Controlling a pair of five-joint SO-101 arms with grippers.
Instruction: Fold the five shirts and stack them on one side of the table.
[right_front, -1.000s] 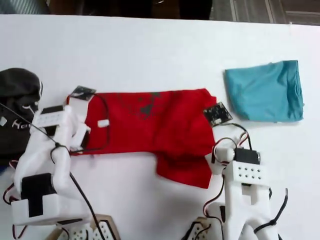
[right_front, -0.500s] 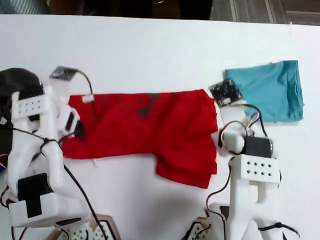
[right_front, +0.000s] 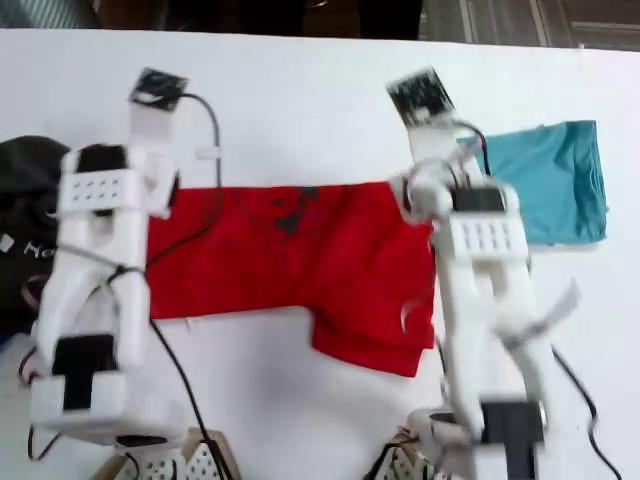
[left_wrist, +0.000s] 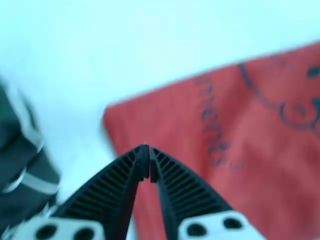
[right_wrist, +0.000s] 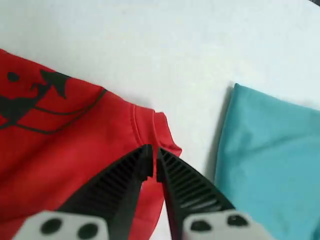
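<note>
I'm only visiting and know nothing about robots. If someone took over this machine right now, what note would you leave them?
The left gripper: fingers shut, over the red shirt at its corner near the dark clothing.
The right gripper: fingers shut, over the red shirt's corner beside the teal shirt.
Done: teal shirt lies folded on the table, right side.
Left: red shirt looks half folded; finish it, fold the dark clothing, stack.

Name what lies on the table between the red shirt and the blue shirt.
Nothing but a bare strip of table separates the red shirt from the blue shirt. The right wrist view shows this.
</note>
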